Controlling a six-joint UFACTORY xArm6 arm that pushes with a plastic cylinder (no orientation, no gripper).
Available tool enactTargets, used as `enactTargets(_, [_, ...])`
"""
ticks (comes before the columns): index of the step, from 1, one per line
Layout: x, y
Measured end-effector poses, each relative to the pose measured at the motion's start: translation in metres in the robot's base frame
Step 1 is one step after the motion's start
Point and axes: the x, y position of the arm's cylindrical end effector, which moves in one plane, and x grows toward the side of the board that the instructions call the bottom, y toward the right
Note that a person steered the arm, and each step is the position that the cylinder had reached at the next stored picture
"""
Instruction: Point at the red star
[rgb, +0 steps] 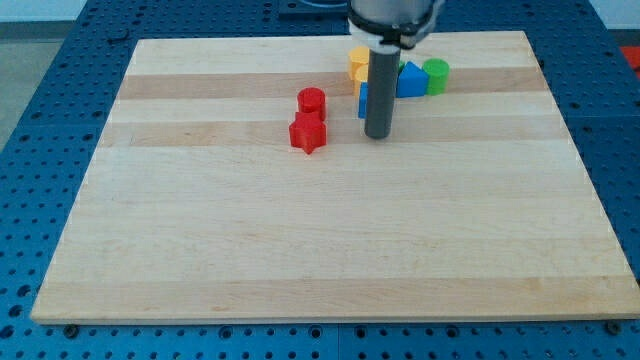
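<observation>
The red star (308, 133) lies on the wooden board, a little left of the view's centre in the upper half. A red cylinder (312, 101) stands just above it, nearly touching. My tip (378, 136) rests on the board to the right of the red star, about a block's width of gap away, level with it. The rod hides part of the blocks behind it.
Behind the rod at the view's top is a cluster: a yellow block (358, 64), a blue block (363, 100) partly hidden, a blue triangular block (411, 81) and a green cylinder (436, 75). The wooden board (320, 250) lies on a blue perforated table.
</observation>
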Motion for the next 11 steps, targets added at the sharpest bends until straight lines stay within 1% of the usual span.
enactTargets(1, [0.045,-0.007])
enactTargets(2, [0.058,-0.041])
enactTargets(3, [0.059,-0.065])
enactTargets(4, [0.059,-0.050])
enactTargets(6, [0.015,-0.043])
enactTargets(8, [-0.006,-0.036])
enactTargets(11, [-0.047,-0.061])
